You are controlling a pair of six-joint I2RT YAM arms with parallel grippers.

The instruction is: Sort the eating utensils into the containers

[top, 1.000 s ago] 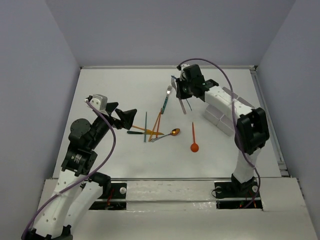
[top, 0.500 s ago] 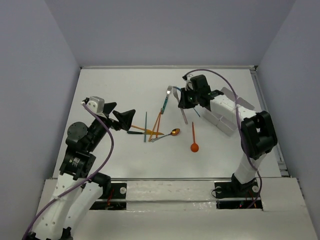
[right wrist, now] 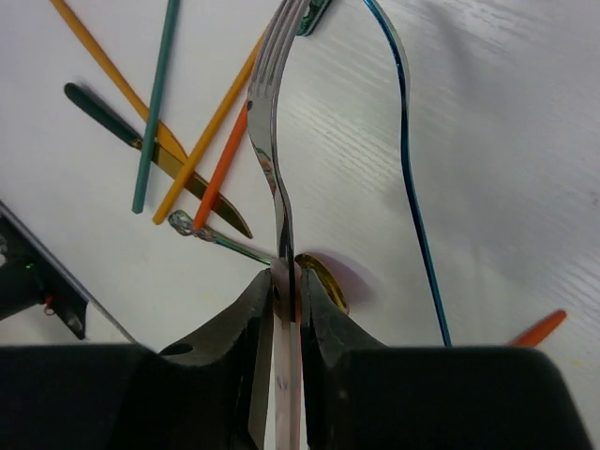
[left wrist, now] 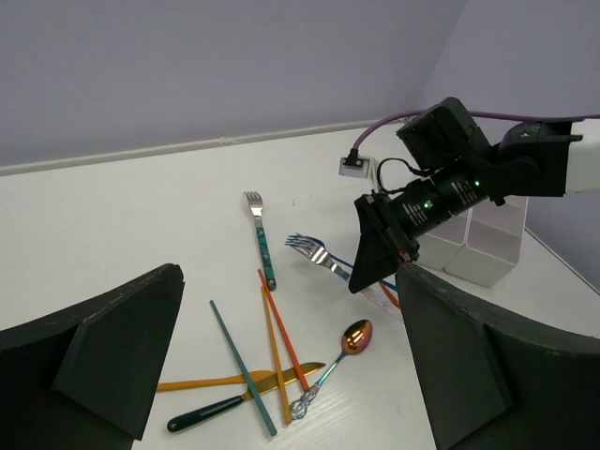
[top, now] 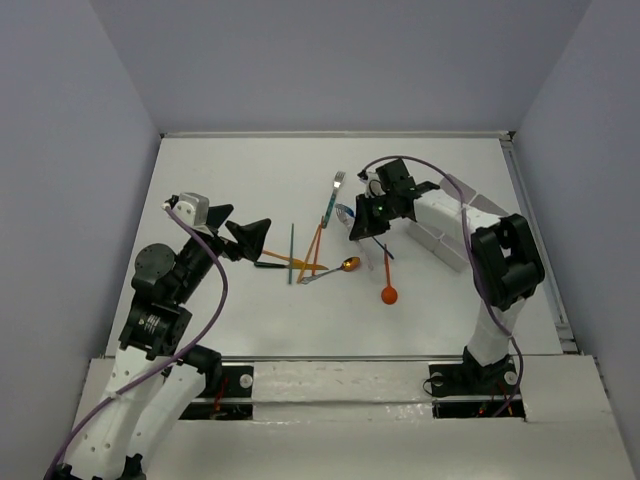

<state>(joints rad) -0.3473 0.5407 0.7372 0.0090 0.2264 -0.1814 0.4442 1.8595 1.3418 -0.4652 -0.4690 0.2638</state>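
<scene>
My right gripper is shut on the handle of the silver fork and holds it over the table, tines pointing left. The coppery spoon lies just below it. The teal-handled fork, the orange spoon, the orange and green sticks and a gold knife lie mid-table. The white container stands at the right, partly hidden by the right arm. My left gripper is open and empty, left of the pile.
A thin blue utensil moves along with the held fork. The table's back wall and side walls enclose the white surface. The right arm reaches across the container.
My right gripper has carried the silver fork from the back of the table down and left, over the coppery spoon. The left arm shifted slightly a second ago, then stayed still.
</scene>
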